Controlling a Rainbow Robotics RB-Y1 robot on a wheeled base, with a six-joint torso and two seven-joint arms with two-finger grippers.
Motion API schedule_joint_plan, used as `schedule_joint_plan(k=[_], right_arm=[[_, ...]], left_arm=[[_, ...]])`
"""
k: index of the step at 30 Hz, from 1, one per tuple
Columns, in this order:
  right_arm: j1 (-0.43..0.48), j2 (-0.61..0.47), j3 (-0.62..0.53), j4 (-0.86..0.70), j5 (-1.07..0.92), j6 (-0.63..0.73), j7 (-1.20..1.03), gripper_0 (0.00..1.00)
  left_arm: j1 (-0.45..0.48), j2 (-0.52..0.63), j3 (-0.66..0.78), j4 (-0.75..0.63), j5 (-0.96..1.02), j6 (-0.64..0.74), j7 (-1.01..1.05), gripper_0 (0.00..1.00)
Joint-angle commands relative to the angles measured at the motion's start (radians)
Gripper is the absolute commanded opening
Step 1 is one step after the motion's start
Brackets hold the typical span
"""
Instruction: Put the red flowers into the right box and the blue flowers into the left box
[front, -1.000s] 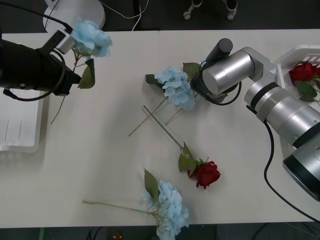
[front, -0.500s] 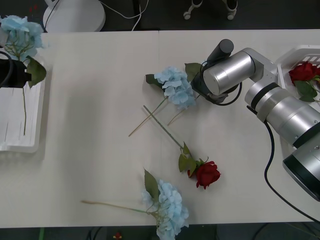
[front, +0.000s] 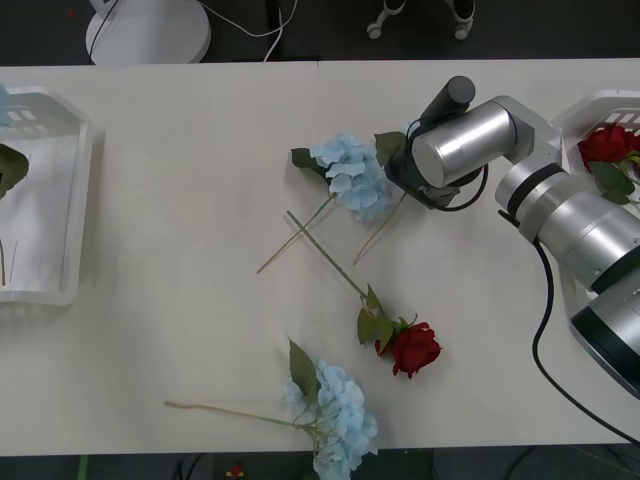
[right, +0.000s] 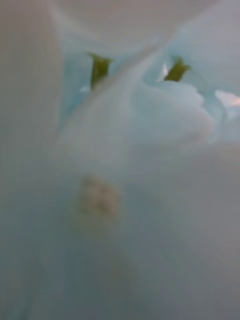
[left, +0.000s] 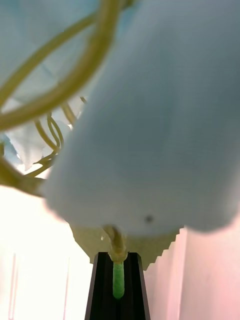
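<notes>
- The right arm reaches across the table (front: 180, 200) to the blue flower (front: 352, 176) in the middle. Its right gripper (front: 406, 168) is down at that flower's far-right side, just beside the petals and a green leaf (front: 386, 145).
- I cannot tell if the right gripper's fingers are open or shut. The right wrist view is very close to pale blue petals (right: 150, 150), with two bits of green stem (right: 99, 67) poking out.
- In the left wrist view, the left gripper (left: 117, 285) has its two black fingers (left: 99, 290) closed on a thin green stem (left: 117, 280). Pale blue petals (left: 160, 115) and curly yellow-green stalks (left: 55, 90) hang right in front of the camera.
- In the front view, a leaf (front: 10, 168) and a thin stem (front: 2, 262) of that held blue flower show over the left box (front: 70, 190), a white basket at the table's left edge.
- A red rose (front: 412, 347) lies on the table near the front, with its long stem (front: 325, 254) pointing up toward the middle blue flower.
- Another blue flower (front: 335, 410) lies at the front edge of the table, with its stem (front: 220, 410) pointing left.
- A red rose (front: 606, 143) sits in the right box (front: 575, 112), a white basket at the table's right edge.
</notes>
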Motion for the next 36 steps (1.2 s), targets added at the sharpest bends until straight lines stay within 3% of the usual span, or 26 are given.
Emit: schedule_joint_plan(k=[1, 9, 15, 20, 25, 28, 31, 36], right_arm=[[-0.064, -0.130, -0.043, -0.009, -0.126, 0.017, 0.281, 0.00], [-0.061, -0.394, -0.102, -0.107, -0.438, 0.143, 0.876, 0.00], [-0.030, -0.547, -0.157, -0.316, -0.668, 0.189, 1.020, 0.00], [0.030, -0.555, -0.247, -0.439, -0.866, 0.160, 1.111, 0.00], [0.045, -0.478, -0.286, -0.477, -1.044, 0.083, 1.252, 0.00], [0.042, -0.415, -0.284, -0.488, -1.099, 0.060, 1.315, 0.00], [0.042, -0.334, -0.284, -0.492, -1.126, 0.029, 1.368, 0.00], [0.039, -0.204, -0.283, -0.497, -1.099, -0.006, 1.427, 0.00]], left_arm=[[-0.066, 0.089, 0.033, 0.025, -0.084, -0.045, 0.039, 0.00], [-0.077, 0.112, 0.036, 0.139, -0.170, -0.156, 0.042, 0.00], [-0.077, 0.113, 0.016, 0.212, -0.173, -0.268, 0.039, 0.00], [-0.077, 0.112, 0.001, 0.212, -0.169, -0.277, 0.042, 0.01], [-0.075, 0.112, -0.004, 0.212, -0.104, -0.274, 0.039, 0.50], [-0.077, 0.113, -0.004, 0.212, -0.052, -0.262, 0.031, 0.64], [-0.075, 0.117, -0.004, 0.203, 0.023, -0.225, 0.014, 0.75], [-0.032, 0.120, -0.004, 0.111, 0.186, -0.153, -0.089, 0.78]])
